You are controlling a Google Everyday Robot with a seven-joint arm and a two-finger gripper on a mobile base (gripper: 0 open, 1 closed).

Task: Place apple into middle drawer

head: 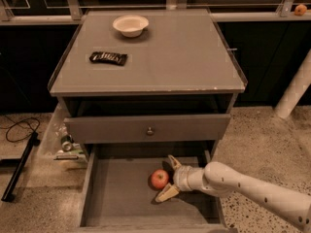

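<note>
At the far left we saw a black cord (19, 126) lying on the speckled floor. On the grey cabinet top (184, 57) lay a dark wrapped snack bar (108, 58) and, behind it, a white bowl (130, 24). Below the top came the knob drawer (107, 129). Under that, the middle drawer (116, 198) stood pulled well out. The apple (159, 178) rested on its flat floor, about midway across.

The gripper (165, 178) sat inside the drawer at the apple's right side. Its two pale fingers (167, 193) were spread wide, one behind the fruit and one in front (the front one nearer, as far as we could tell). So the apple lay in the gap between them, released rather than clenched. The white arm (252, 191) reached in from the lower right. A tiny orange fruit (301, 8) sat on the ledge at the top right.
</note>
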